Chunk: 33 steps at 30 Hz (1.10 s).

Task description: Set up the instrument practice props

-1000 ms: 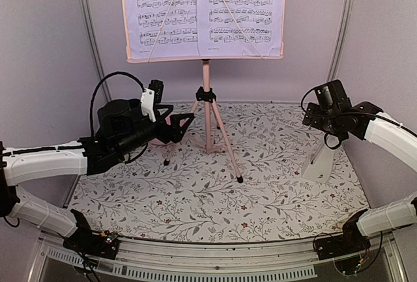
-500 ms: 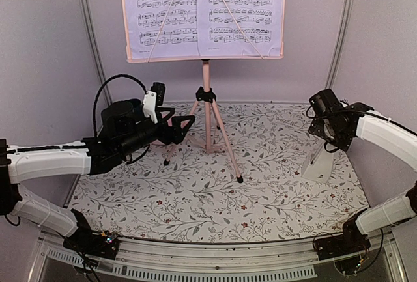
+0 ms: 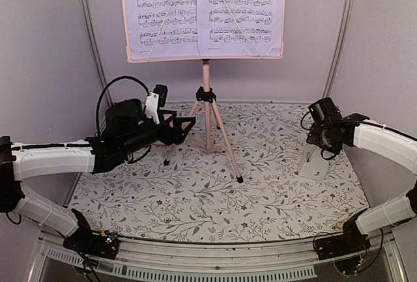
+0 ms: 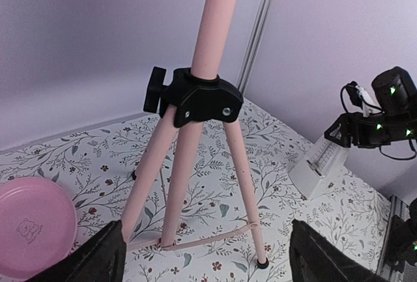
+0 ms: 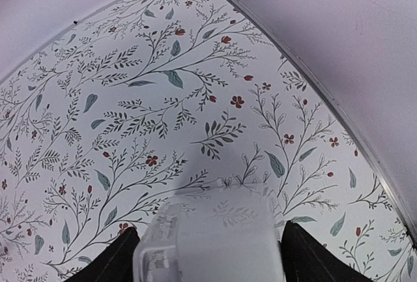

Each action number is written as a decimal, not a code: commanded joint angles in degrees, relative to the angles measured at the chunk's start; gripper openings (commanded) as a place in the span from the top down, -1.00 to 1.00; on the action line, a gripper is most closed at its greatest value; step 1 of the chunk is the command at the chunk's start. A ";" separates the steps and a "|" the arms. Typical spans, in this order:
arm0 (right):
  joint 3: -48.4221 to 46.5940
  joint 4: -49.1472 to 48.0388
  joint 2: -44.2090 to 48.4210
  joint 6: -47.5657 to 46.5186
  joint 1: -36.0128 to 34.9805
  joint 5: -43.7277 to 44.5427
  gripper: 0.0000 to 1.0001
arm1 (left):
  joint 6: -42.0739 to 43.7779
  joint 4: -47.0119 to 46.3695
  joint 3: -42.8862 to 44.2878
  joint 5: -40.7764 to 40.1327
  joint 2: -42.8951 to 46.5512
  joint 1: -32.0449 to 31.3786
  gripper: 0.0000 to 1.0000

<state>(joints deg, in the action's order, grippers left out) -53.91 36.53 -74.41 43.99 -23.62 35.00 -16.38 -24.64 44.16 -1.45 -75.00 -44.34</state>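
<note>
The small white metronome [image 5: 212, 230] is standing on the flowered mat [image 5: 130, 99] by the right wall. It is probably light, rigid and slick, so it is asking for a squeeze across its tapering flanks. The right gripper [image 5: 208, 259] is straddling it, jaws spread, though I cannot tell whether they are touching it, while the left gripper [image 4: 205, 259] is hanging open and empty before the pink music stand [image 4: 195, 99].

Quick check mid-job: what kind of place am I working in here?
Likely a small enclosed test booth staged as a music practice corner: plain lavender walls, a floral-print table cover, and a pink music stand holding sheet music.
</note>
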 commanded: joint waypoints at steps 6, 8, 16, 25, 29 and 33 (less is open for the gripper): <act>3.21 -13.27 3.75 -14.36 -0.07 -11.95 -0.35 | -0.85 0.17 1.95 1.22 -0.57 1.47 -0.76; 4.32 -16.16 5.60 -18.53 -0.03 -16.12 -0.33 | -0.91 0.51 2.07 1.45 -0.87 1.59 -0.77; 6.30 -23.17 9.22 -28.46 -0.03 -30.00 -0.12 | -1.69 1.54 2.56 1.72 -1.91 2.15 -0.77; 5.15 -25.46 6.31 -39.14 -0.08 -49.24 0.15 | 2.14 0.29 1.94 11.09 -2.28 3.43 -0.77; 4.73 -25.71 7.26 -42.81 -0.03 -56.91 0.17 | 4.52 0.17 1.39 15.99 -2.26 4.22 -0.78; 3.48 -23.10 8.46 -47.22 -0.07 -63.89 0.19 | 5.39 -3.78 -1.55 23.41 -1.85 4.54 -0.76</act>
<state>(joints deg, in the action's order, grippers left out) -47.11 17.06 -68.53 2.68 -23.59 -17.80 -13.30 -24.29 44.91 13.17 -76.55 -40.69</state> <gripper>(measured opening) 0.583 0.885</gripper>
